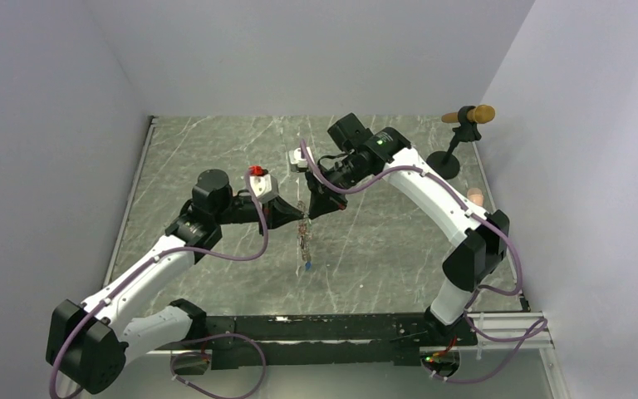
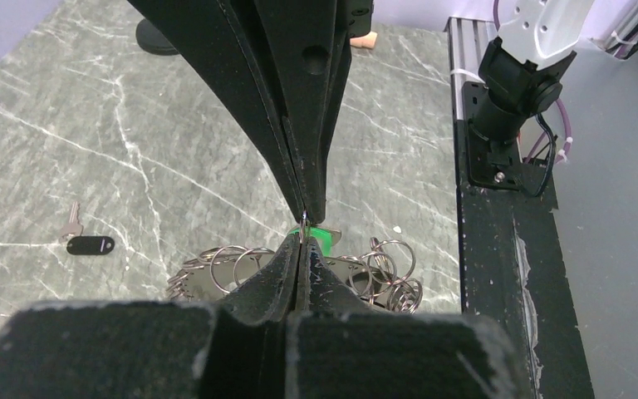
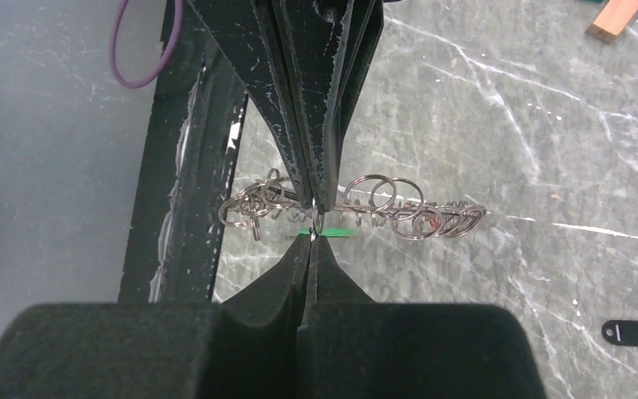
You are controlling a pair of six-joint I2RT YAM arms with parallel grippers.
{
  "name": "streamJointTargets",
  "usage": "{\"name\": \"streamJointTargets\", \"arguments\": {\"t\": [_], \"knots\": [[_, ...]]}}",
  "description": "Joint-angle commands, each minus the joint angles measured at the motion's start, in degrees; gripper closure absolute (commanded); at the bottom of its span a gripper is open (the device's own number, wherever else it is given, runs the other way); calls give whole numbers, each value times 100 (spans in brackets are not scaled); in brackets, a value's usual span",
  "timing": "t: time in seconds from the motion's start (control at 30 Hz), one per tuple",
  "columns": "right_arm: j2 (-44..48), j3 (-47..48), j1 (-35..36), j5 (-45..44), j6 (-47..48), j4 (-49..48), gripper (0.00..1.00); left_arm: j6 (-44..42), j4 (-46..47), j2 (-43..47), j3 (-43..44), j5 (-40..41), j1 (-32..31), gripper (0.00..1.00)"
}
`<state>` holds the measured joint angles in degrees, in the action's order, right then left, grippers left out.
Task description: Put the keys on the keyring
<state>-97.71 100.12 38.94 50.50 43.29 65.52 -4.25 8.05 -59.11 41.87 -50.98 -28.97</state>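
Black-fingered left gripper (image 2: 301, 243) and right gripper (image 3: 311, 243) meet tip to tip, each pressed together, apparently pinching one small loop of the large silvery ring-fringed keyring (image 3: 440, 223). A green plastic-tagged key (image 2: 322, 239) sits just beside the keyring.

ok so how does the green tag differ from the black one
The green tag is bright and sits up by the bunch of rings; the black tag is dark and lies flat on the table, with a key beside it. Both are small plastic key tags.

No legible text, seemingly.
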Motion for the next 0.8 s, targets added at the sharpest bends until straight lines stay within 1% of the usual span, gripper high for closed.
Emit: {"name": "streamJointTargets", "arguments": {"t": [0.0, 0.37, 0.77], "knots": [[-43, 159, 243, 461, 12, -418, 100, -395, -203, -74, 336, -231, -237, 100], [-147, 193, 371, 282, 31, -382, 100, -707, -729, -142, 540, -90, -351, 100], [-196, 201, 548, -86, 43, -375, 100, -615, -959, -238, 666, 150, -381, 100]]}}
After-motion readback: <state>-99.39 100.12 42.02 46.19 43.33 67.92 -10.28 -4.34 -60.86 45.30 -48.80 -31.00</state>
